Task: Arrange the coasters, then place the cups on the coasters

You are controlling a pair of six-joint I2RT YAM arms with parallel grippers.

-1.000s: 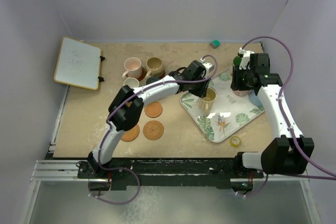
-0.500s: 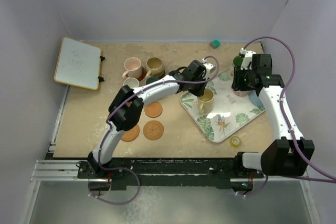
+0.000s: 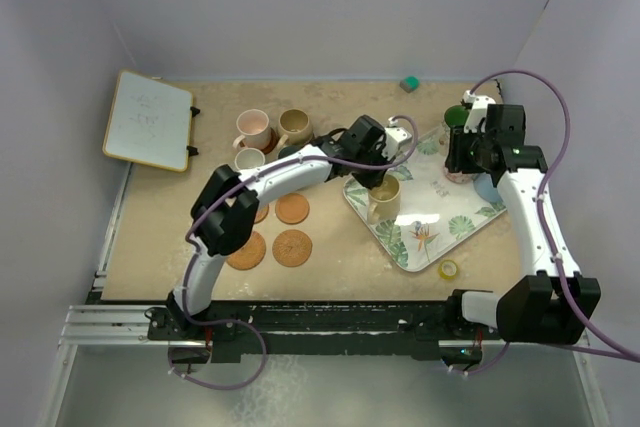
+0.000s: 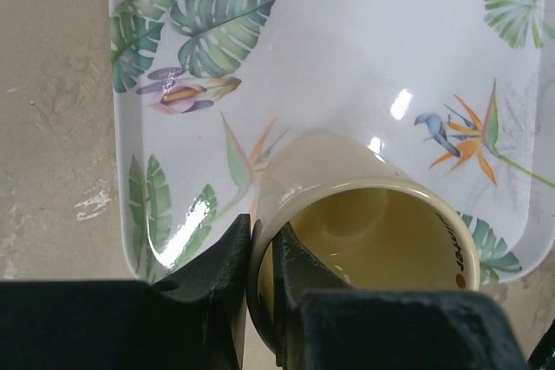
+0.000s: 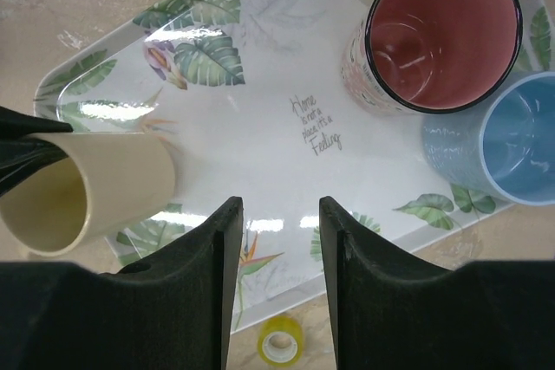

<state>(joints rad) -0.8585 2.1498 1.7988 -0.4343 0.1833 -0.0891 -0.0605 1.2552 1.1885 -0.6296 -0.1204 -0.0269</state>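
One yellow cup point(image 4: 334, 171) now tilted, left gripper point(image 4: 260, 231) clamped

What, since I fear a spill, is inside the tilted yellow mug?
Only bare glazed wall shows inside the yellow mug; no liquid or object. The left fingers pinching its rim hide the near part of the inside.
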